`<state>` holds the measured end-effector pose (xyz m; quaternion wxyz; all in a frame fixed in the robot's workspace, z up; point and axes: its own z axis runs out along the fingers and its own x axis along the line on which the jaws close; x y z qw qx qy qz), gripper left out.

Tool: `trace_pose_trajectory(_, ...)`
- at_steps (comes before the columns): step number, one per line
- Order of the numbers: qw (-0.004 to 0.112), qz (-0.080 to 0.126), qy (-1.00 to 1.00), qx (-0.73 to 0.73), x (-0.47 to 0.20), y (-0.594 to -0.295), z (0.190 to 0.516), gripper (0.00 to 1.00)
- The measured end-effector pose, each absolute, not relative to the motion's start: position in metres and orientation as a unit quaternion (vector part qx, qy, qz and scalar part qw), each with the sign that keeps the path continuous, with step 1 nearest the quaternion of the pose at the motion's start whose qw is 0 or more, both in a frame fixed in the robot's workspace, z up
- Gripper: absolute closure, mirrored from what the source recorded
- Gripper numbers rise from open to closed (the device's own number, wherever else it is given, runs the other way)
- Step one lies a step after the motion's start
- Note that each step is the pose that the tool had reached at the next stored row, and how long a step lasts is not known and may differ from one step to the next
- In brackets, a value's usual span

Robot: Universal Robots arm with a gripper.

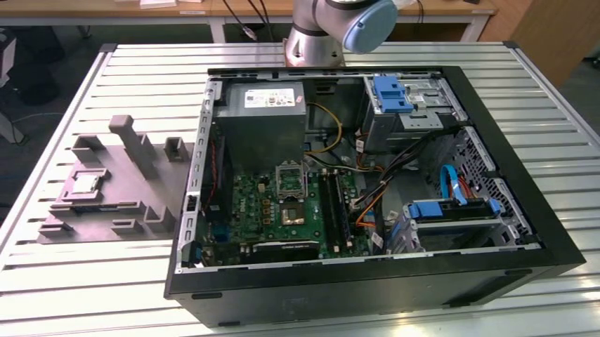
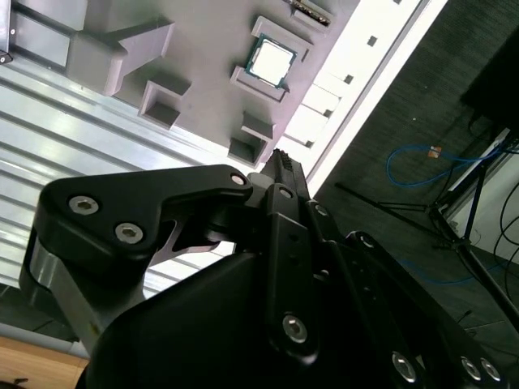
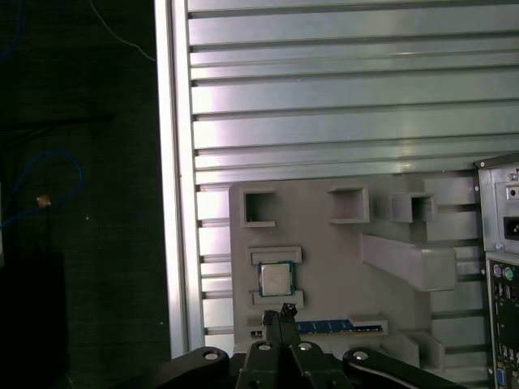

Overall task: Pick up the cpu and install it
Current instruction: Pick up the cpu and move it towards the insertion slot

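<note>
Recorded end effector point(image 3: 284, 312) closed on nothing above the grey tray point(image 3: 324, 267) on the slatted surface point(image 3: 324, 121), with cpu point(image 3: 276, 279) flat in its pocket just ahead of the tip, untouched.

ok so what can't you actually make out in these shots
1. Exterior view: the arm is cut off by the top edge.
2. Exterior view: the socket is too small to make out its single pins.
3. First wrist view: the pincer hides the grey tray edge beside the cpu.
4. Second wrist view: the pincer's body covers much of the table.
</note>
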<state>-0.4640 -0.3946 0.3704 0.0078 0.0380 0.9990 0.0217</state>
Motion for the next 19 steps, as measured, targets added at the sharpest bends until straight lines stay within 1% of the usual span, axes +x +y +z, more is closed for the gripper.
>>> trace_pose_trajectory(2, 0.008, 0.022, 0.999, 0.038, -0.4639, -0.3946, 0.3704, 0.89)
trace_pose_trajectory(4, 0.008, 0.022, 0.999, 0.038, -0.4638, -0.3946, 0.3704, 0.77)
trace_pose_trajectory(5, 0.008, 0.022, 0.999, 0.038, -0.4638, -0.3946, 0.3704, 0.77)
trace_pose_trajectory(8, 0.008, 0.022, 0.999, 0.038, -0.4636, -0.3946, 0.3704, 0.59)
trace_pose_trajectory(9, 0.008, 0.022, 0.999, 0.038, -0.4636, -0.3946, 0.3704, 0.59)
trace_pose_trajectory(11, 0.008, 0.022, 0.999, 0.038, -0.4635, -0.3946, 0.3704, 0.47)
trace_pose_trajectory(13, 0.008, 0.022, 0.999, 0.038, -0.4634, -0.3946, 0.3704, 0.47)
trace_pose_trajectory(14, 0.008, 0.022, 0.999, 0.038, -0.4633, -0.3946, 0.3704, 0.41)
trace_pose_trajectory(19, 0.006, 0.021, 0.999, 0.030, -0.4633, -0.3945, 0.3692, 0.41)
